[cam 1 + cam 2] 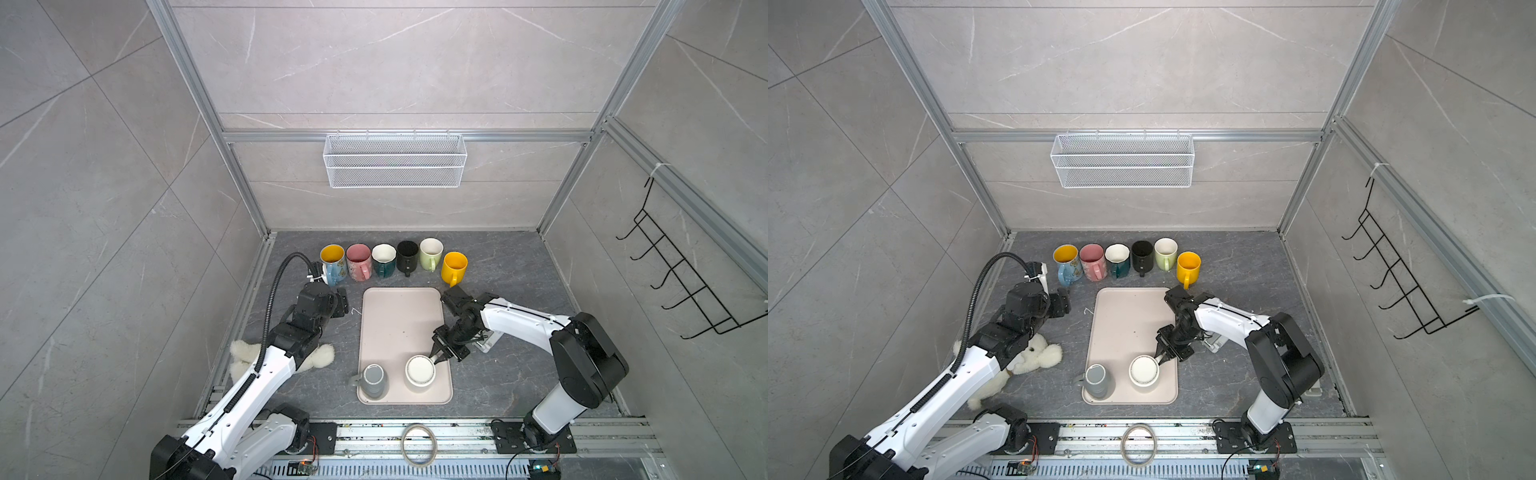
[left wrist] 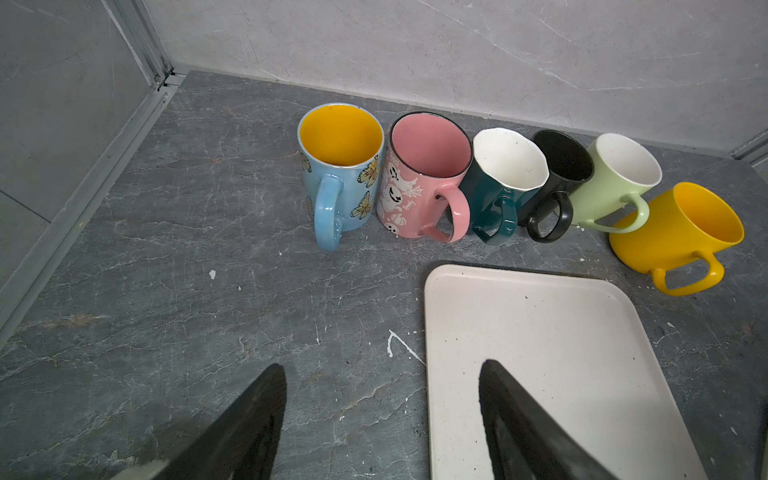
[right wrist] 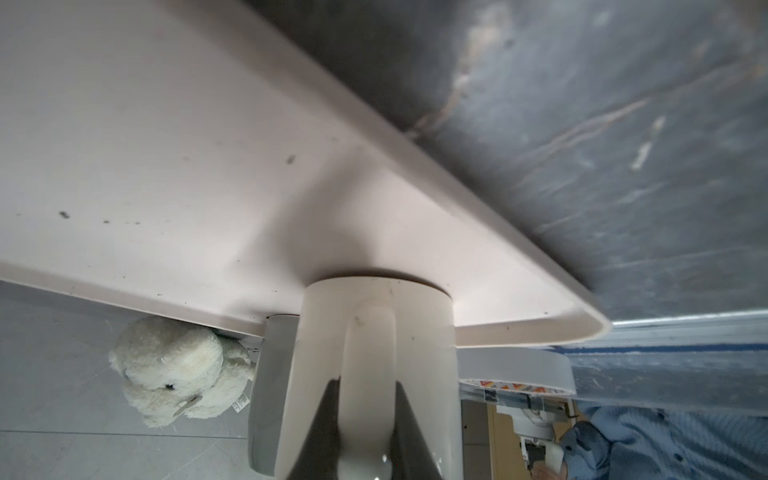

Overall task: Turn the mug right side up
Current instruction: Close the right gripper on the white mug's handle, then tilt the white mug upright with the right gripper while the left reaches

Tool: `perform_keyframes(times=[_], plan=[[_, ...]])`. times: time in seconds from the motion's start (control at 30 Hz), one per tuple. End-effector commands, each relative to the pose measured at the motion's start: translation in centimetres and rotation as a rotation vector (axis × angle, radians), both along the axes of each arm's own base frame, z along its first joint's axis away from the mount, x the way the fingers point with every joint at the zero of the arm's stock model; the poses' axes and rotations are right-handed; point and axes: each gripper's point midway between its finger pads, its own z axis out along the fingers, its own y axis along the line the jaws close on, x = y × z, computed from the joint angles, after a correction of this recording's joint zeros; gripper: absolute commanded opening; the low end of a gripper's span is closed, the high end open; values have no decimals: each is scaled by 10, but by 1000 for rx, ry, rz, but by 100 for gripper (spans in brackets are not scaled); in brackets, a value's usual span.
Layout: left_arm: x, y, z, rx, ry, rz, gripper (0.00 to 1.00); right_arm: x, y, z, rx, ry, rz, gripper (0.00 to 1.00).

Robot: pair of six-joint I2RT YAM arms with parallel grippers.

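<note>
Right gripper [image 1: 437, 360] low over the near right part of the pale pink tray [image 1: 399, 316], reaching in from the tray's right edge. Clamped on the handle [image 3: 368, 353] of the cream mug [image 1: 419, 371]: in the right wrist view, one black finger [image 3: 326, 407] pressed against each side of the handle loop. Cream mug upside down, mouth flat on the tray and base upward, handle turned toward the gripper. Just beside it on the left, at the tray's near left corner, a grey mug [image 1: 373, 380], also inverted.

Left gripper [image 2: 382, 365] spread wide and holding nothing, hovering off the tray's far left corner, well apart from both inverted mugs.

Past the tray's far edge, a row of upright mugs on the tabletop: blue butterfly mug [image 2: 340, 178], pink ghost mug [image 2: 419, 187], teal mug [image 2: 498, 195], black mug [image 2: 561, 166], pale green mug [image 2: 615, 178] and, nearest the tray's far right corner, yellow mug [image 2: 677, 232].

Dark grey marbled tabletop [image 1: 498, 270] under it all. White plush toy [image 1: 320, 357] lying left of the tray, partly under the left arm. Roll of tape [image 1: 419, 444] on the front rail. Pale grey tiled walls in an aluminium frame; white wire basket [image 1: 395, 160] hung on the back wall, black hook rack [image 1: 685, 270] on the right wall.
</note>
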Motion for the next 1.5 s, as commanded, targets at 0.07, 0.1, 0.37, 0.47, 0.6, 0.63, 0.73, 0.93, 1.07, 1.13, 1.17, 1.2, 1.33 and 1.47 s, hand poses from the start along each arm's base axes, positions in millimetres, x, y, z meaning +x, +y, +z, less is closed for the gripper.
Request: perform_keyframes(times=[0.07, 0.1, 0.37, 0.47, 0.6, 0.63, 0.73, 0.93, 1.07, 1.13, 1.17, 1.2, 1.33, 1.47], plan=[[8, -8, 23, -54, -47, -20, 75, 32, 7, 31, 47, -259, 65, 0], [9, -10, 25, -61, -49, -25, 75, 37, 7, 37, 47, -306, 75, 0], [15, -28, 43, -130, -67, -92, 75, 63, 1, 78, 13, -580, 155, 0], [17, -36, 52, -158, -73, -121, 75, 69, -2, 91, -7, -680, 187, 0], [21, -45, 66, -190, -75, -151, 74, 76, -8, 117, -63, -844, 249, 0], [22, -46, 69, -197, -76, -153, 74, 77, -9, 123, -79, -887, 279, 0], [24, -51, 79, -222, -78, -167, 74, 81, -14, 146, -135, -1011, 345, 0], [30, -70, 98, -284, -78, -233, 74, 87, -18, 190, -239, -1254, 518, 0], [32, -86, 115, -330, -77, -305, 74, 94, -19, 210, -350, -1416, 635, 0], [32, -92, 125, -344, -73, -334, 74, 98, -17, 217, -409, -1486, 693, 0], [32, -95, 129, -348, -70, -352, 73, 100, -16, 221, -447, -1521, 725, 0], [31, -98, 133, -353, -64, -369, 73, 101, -14, 226, -481, -1558, 758, 0], [25, -114, 148, -383, -40, -464, 73, 106, -7, 242, -638, -1693, 861, 0], [13, -136, 156, -431, 16, -604, 71, 107, 3, 259, -858, -1836, 960, 0]])
